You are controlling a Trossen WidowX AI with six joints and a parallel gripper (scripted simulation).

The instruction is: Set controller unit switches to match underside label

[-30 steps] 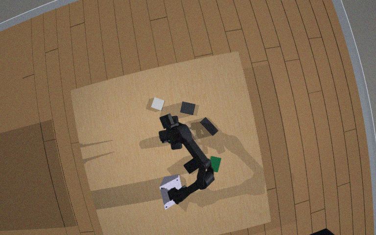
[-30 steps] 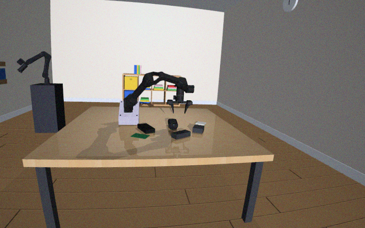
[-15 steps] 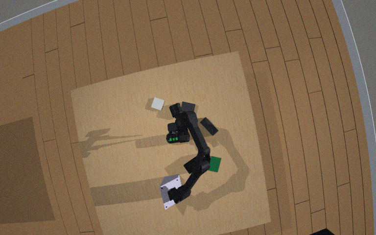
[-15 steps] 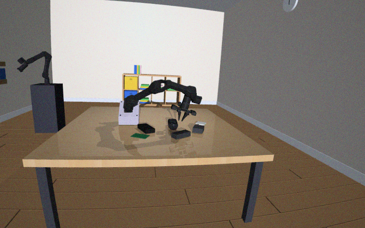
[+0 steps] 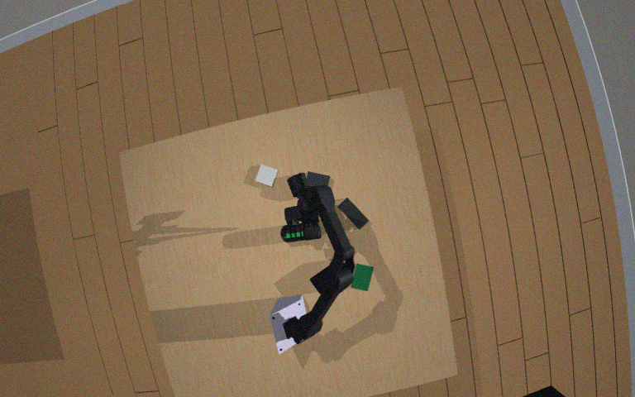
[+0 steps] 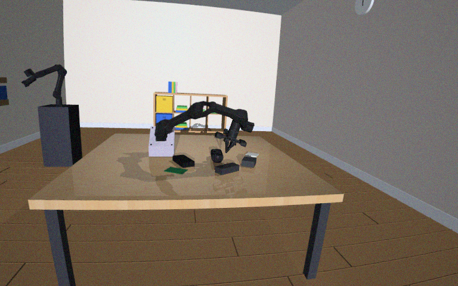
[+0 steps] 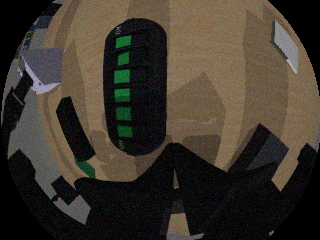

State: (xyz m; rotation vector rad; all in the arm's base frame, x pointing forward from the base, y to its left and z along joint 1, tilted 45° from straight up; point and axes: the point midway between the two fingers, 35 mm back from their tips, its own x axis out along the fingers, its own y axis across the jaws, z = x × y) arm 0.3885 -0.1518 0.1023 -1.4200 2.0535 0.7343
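The dark grey controller unit (image 5: 299,227) (image 6: 217,155) (image 7: 143,87) sits on its base near the middle of the table, switches facing up. A row of green switch ends (image 7: 123,87) (image 5: 293,235) runs along its top. My gripper (image 6: 226,150) (image 7: 172,147) is shut and empty, its fingers pointing down. It hangs a little above the table just beside one end of the unit and does not touch it. In the overhead view the wrist covers the fingertips.
A white square part (image 5: 266,174) (image 6: 252,154) and a dark grey box (image 5: 318,179) (image 6: 248,162) lie beyond the unit. A dark block (image 5: 353,212) (image 6: 226,168), a green board (image 5: 362,276) (image 6: 176,170) and another dark block (image 6: 183,160) lie nearby. The arm base (image 5: 288,313) (image 6: 161,146) stands behind.
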